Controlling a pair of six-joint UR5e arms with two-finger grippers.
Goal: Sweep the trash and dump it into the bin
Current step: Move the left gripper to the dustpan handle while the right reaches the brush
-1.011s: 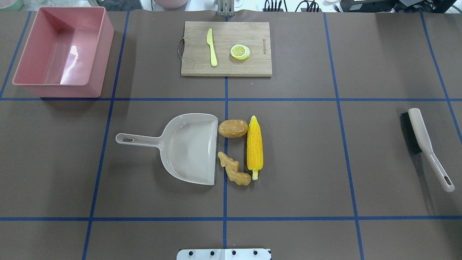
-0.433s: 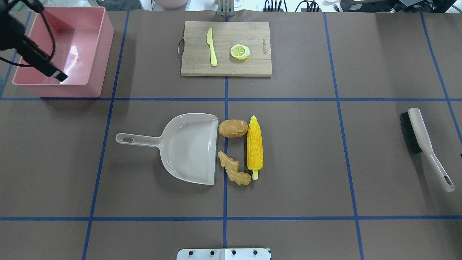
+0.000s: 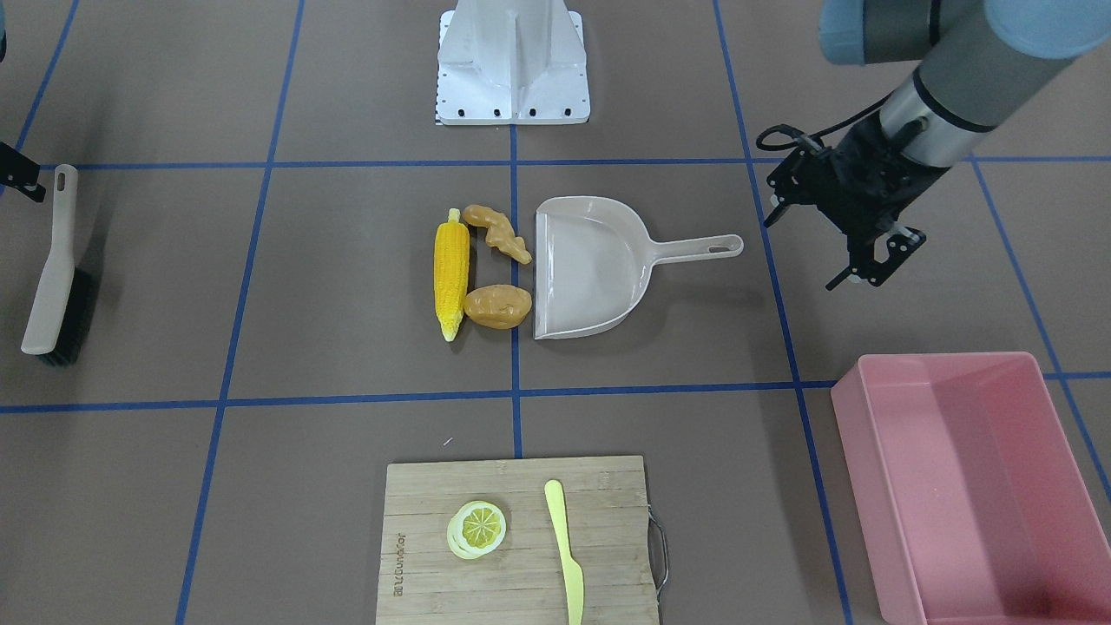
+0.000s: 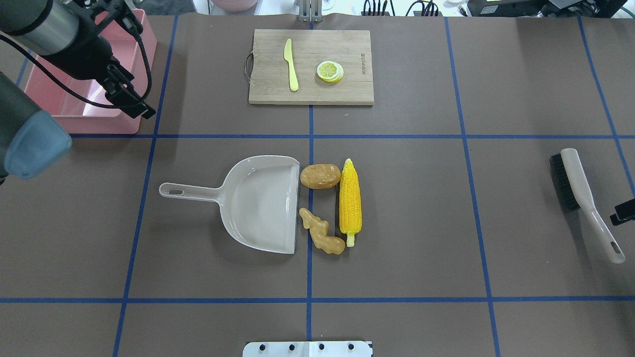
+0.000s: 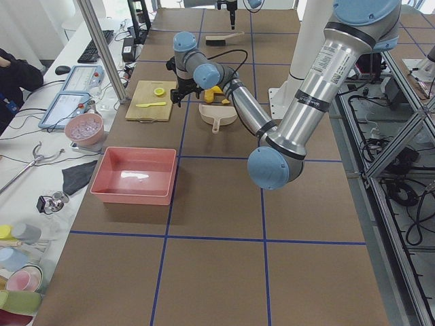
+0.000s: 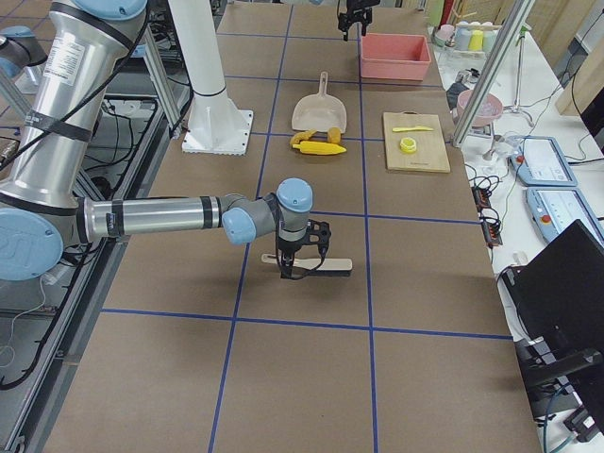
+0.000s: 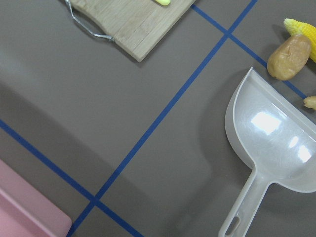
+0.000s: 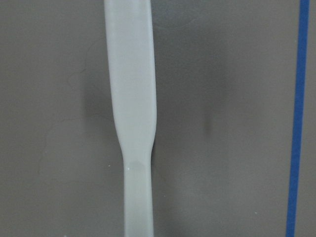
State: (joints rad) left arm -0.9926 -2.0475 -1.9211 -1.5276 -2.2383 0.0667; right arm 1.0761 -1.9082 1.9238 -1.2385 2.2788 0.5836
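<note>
Left tool (image 3: 871, 260) arrived by bin (image 3: 972, 486), right tool (image 4: 624, 212) at brush (image 4: 578, 183), dustpan (image 4: 263, 208) beside trash (image 4: 349, 201)

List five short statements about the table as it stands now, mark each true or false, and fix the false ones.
1. The dustpan holds nothing. True.
2. The corn cob lies inside the bin. False: it lies on the table by the dustpan's open edge, next to the potato and the ginger root; the bin is empty.
3. The lemon slice and the knife both rest on the cutting board. True.
4. The left hand grips the dustpan's handle. False: it hangs apart from the handle, holding nothing.
5. The brush lies on the robot's right side of the table. True.
</note>
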